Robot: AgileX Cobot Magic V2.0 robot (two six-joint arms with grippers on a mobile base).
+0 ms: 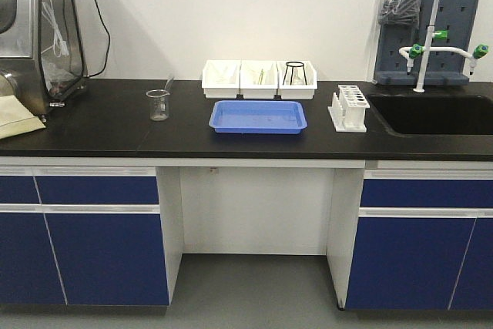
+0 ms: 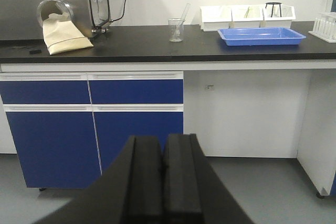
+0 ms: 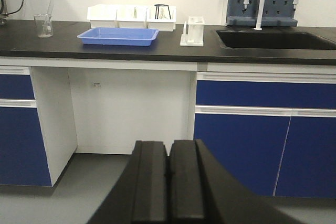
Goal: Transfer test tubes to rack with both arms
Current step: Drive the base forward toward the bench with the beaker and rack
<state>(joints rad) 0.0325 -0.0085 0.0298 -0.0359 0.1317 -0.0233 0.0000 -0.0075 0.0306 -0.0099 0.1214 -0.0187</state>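
Left gripper (image 2: 163, 146) and right gripper (image 3: 169, 148) are seen closed, empty; rack (image 1: 348, 107) is set between tray (image 1: 258, 116) and sink (image 1: 431, 115).

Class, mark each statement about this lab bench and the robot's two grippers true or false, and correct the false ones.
1. The blue tray lies in front of the white bins. True.
2. The rack stands left of the beaker. False: the rack stands right of the blue tray, beside the sink.
3. The left gripper and the right gripper are both shut and empty. True.
4. The beaker stands in the blue tray. False: the beaker stands on the counter, left of the blue tray.
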